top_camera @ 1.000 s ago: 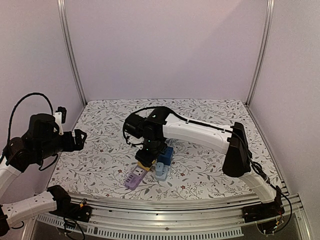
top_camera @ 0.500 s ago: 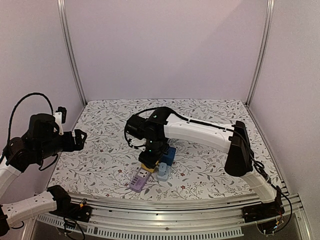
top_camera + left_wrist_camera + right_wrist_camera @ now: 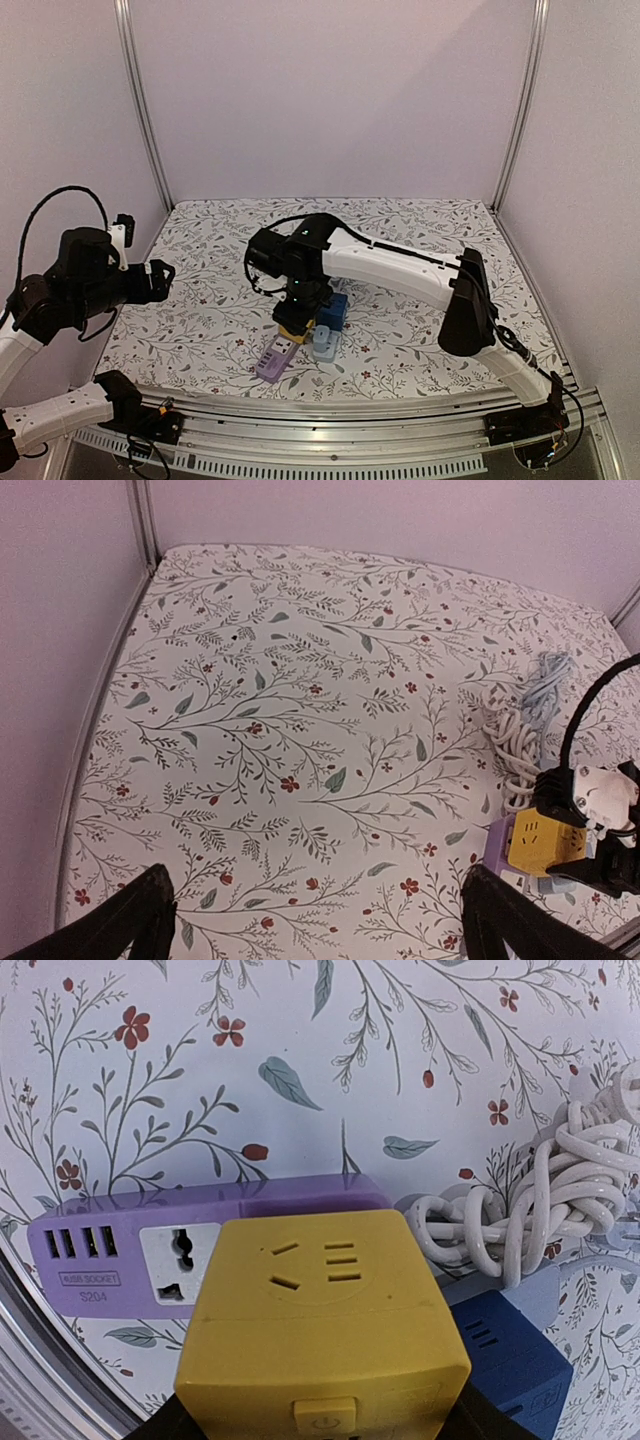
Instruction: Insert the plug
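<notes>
Grips a yellow plug in the right claw, about half closed and pressed against two opposite sides of the cube. Holds it over one end of a purple power strip and hides that end from the wrist view. Cannot tell from any view whether seated in a socket or only resting just above. Shows, on the uncovered part of the strip, one large socket beside a row of small slots. Just beside the strip, past the plug: a dark blue block and a bundled white cord, lying against each other. A little farther back, next to the white bundle: a pale blue cord. Carries the left claw spread fully wide with nothing in it, above the left side of the flowered desk. Well apart there from plug, strip and cords.
</notes>
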Controlling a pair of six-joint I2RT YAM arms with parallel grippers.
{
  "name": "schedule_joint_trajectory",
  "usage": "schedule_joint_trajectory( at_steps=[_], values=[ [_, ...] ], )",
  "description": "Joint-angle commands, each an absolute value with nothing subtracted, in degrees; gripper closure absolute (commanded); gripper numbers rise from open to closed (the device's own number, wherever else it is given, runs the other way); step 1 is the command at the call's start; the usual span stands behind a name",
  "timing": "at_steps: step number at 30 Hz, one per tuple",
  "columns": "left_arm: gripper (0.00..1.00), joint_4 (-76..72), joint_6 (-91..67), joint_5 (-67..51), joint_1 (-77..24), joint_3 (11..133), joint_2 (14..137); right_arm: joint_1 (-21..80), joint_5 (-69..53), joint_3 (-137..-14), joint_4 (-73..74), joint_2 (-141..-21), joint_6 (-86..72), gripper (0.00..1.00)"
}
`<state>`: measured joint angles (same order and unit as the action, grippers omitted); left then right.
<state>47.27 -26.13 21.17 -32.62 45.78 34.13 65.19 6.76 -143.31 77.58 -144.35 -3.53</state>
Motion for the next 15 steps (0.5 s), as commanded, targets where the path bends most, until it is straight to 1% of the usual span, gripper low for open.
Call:
schedule_joint_trajectory(
  at_steps=[1, 2, 5, 8, 15],
  values=[
    [0.00, 46.10, -25.24, 20.10, -32.61, 44.56, 34.45, 64.86, 5.41, -142.11, 95.76, -150.65, -3.80, 0.95],
    [0.01, 46.02, -25.18, 20.00, -32.62, 44.51, 34.52, 64.90, 5.54, -142.12, 95.68, -150.78, -3.71, 0.94],
    [0.00, 45.80, -25.05, 19.64, -32.61, 44.41, 34.51, 64.86, 5.70, -142.24, 95.58, -151.79, -3.69, 0.84],
    [0.01, 45.66, -24.97, 19.26, -32.61, 44.38, 34.54, 64.89, 6.49, -142.53, 95.76, -152.86, -3.97, 0.80],
    [0.00, 45.33, -24.64, 18.52, -32.61, 44.29, 35.23, 64.86, 7.67, -143.80, 94.89, -153.57, -4.44, 0.60]
  ],
)
